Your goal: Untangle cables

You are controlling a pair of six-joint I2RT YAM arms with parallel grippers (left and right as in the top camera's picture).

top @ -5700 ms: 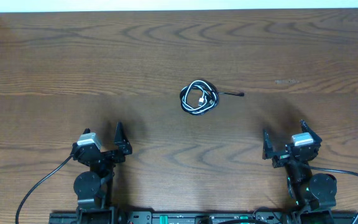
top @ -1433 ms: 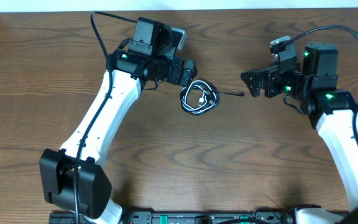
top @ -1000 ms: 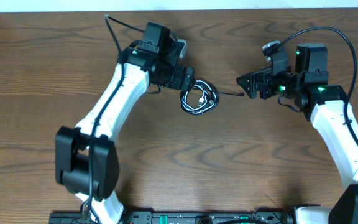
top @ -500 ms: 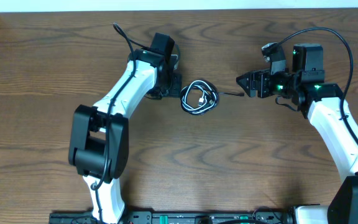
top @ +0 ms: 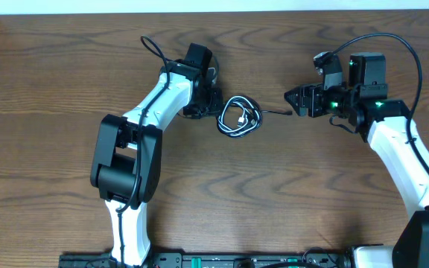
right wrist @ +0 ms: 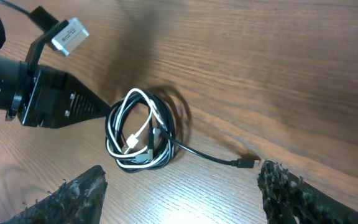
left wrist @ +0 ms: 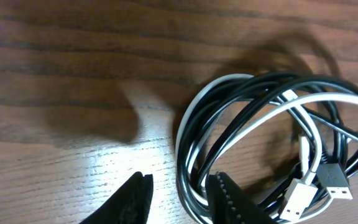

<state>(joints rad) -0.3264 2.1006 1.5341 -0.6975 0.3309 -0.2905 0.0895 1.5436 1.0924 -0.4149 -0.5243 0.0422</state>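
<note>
Cable coil: black and white (wound together).
Left end effector: narrowly parted, straddling coil's rim.
Right end effector: spread wide, near coil.

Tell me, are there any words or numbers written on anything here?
No words or numbers can be read anywhere.
White plug and black plug: no marks show.
Silver box: any label is too small to read.

Left arm and right arm: white shells, black joints, black wire loops. Green lights beside right gripper.
</note>
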